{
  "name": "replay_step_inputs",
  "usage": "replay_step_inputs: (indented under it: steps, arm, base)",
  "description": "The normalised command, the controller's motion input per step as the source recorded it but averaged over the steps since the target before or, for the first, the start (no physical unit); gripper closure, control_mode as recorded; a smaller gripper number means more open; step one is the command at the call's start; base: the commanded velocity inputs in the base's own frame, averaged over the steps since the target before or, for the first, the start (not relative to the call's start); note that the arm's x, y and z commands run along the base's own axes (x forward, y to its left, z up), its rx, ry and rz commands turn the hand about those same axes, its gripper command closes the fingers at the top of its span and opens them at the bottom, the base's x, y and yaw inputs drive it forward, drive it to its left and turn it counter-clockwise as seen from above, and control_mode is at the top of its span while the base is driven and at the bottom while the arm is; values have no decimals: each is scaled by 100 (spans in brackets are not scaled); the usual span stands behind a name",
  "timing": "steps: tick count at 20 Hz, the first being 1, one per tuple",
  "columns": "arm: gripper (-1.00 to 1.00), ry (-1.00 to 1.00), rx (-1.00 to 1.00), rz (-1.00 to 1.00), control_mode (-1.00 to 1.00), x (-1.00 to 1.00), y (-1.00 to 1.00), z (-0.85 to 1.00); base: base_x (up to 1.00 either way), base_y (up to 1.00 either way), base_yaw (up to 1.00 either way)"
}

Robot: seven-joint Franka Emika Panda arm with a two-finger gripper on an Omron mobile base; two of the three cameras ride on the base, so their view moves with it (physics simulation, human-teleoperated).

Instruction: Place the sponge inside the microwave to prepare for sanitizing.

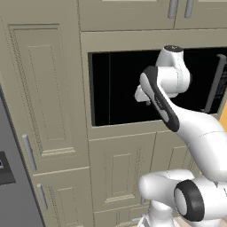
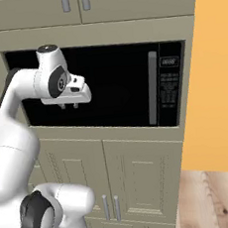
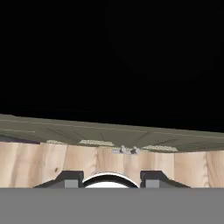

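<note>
Right base view: my hand hangs in front of the microwave, close to the glossy black door and towards its left end. The fingers point straight down. They stand a narrow gap apart, and I see no object gripped between them. I cannot tell where the sponge lies.

The microwave is built into a wall of beige cupboards, and its door looks shut and flush with the frame. Well off to the right of my hand, a long grey handle runs upright on the door. Just beyond that is the black button panel. Below my hand are two closed cupboard doors. An orange wall stands further right than the panel, with wooden floor at its foot.

From the left base view, my hand shows against the black door, partly behind the arm's own wrist. The handle sits far across the door from it.

Looking along my hand, the dark fingertips rise apart at the bottom. Ahead of them lies the wooden floor, then the cupboard fronts with a pair of small handles. Past those is the door's black surface.
</note>
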Motion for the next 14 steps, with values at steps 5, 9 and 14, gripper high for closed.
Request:
replay_step_inputs:
  steps: [5,9,14]
  arm:
    - [-100,-13,0,0,-100,-19,-6,-1]
    - [-100,-39,3,0,-100,-42,-22,-1]
    - [-100,-26,5,-6,-100,-24,-35,1]
  base:
    - [0,0,0]
    - [0,0,0]
    - [0,0,0]
